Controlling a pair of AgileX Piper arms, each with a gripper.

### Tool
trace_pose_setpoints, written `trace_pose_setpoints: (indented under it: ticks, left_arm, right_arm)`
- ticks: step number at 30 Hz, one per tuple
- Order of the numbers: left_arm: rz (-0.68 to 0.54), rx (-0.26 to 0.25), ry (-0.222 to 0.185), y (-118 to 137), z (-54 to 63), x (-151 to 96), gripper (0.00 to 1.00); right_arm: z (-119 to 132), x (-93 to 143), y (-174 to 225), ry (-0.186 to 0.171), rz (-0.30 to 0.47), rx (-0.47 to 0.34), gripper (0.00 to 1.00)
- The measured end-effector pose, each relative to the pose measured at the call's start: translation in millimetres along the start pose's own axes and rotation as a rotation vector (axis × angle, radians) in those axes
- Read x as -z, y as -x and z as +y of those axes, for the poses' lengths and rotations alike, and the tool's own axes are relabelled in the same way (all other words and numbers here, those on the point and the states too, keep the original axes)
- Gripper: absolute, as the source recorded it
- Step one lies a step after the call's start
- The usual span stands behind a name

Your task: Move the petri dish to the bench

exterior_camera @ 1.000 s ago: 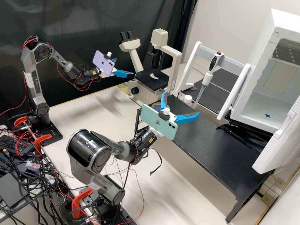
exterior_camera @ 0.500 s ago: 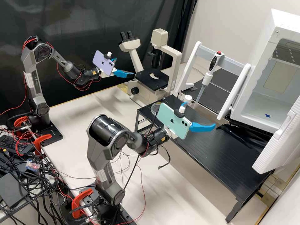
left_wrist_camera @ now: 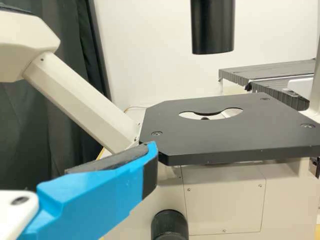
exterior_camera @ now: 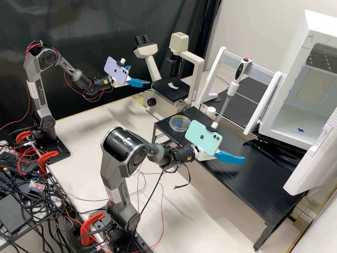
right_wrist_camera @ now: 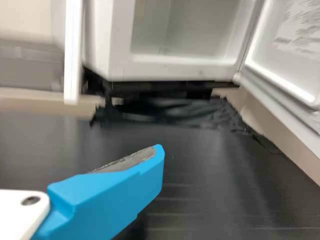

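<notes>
The petri dish [exterior_camera: 178, 125] is lying on the bench [exterior_camera: 245, 186], left of the open right pincer [exterior_camera: 230, 156]; the left pincer [exterior_camera: 140, 76] is gaping.

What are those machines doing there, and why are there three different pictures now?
They're two robot arms. The left claw is by the microscope; the right claw is over the low black table. Both look open, and I see nothing held. One picture looks down on everything. The others come from the arms' wrists, so each shows a blue finger close up. A clear round dish lies on the black table, near an open white box.
</notes>
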Motion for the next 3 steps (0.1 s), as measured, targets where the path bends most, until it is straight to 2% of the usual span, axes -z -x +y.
trace_pose_setpoints:
  ticks: [3]
  left_arm:
    - [0.000,0.000,0.000,0.0,0.0,0.0,1.00]
  right_arm:
    - [4.0,-1.7,7.4,-0.093,0.089,-0.070,1.00]
